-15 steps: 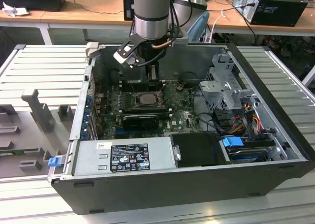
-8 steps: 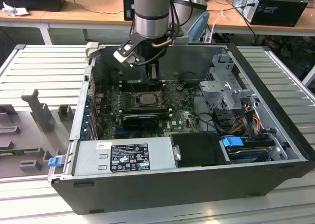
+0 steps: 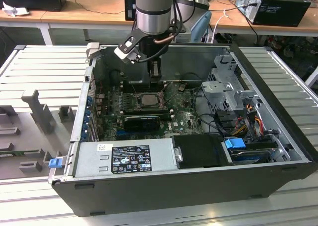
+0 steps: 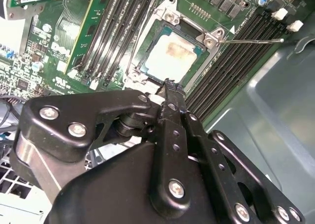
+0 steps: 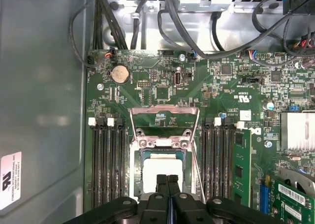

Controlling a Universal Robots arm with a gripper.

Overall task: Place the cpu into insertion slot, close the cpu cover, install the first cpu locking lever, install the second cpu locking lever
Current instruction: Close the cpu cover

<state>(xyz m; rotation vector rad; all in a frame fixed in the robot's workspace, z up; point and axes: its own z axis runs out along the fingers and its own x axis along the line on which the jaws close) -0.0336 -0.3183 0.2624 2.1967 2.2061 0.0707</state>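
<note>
cpu (image 5: pixel 160 167): seated in insertion slot (image 5: pixel 139 157); fragile, we judge.
cpu cover (image 5: pixel 165 108): swung open; thin, stiff, light; we'd push its free edge.
gripper (image 5: pixel 167 178): jaws pressed together above cpu.

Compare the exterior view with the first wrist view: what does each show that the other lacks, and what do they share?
Exterior view: the arm, the power supply, the drive cage and the desks behind the case. First wrist view: the coin battery and the cover raised open. Shared: the shut tool close to the cpu, which sits in the slot.
</note>
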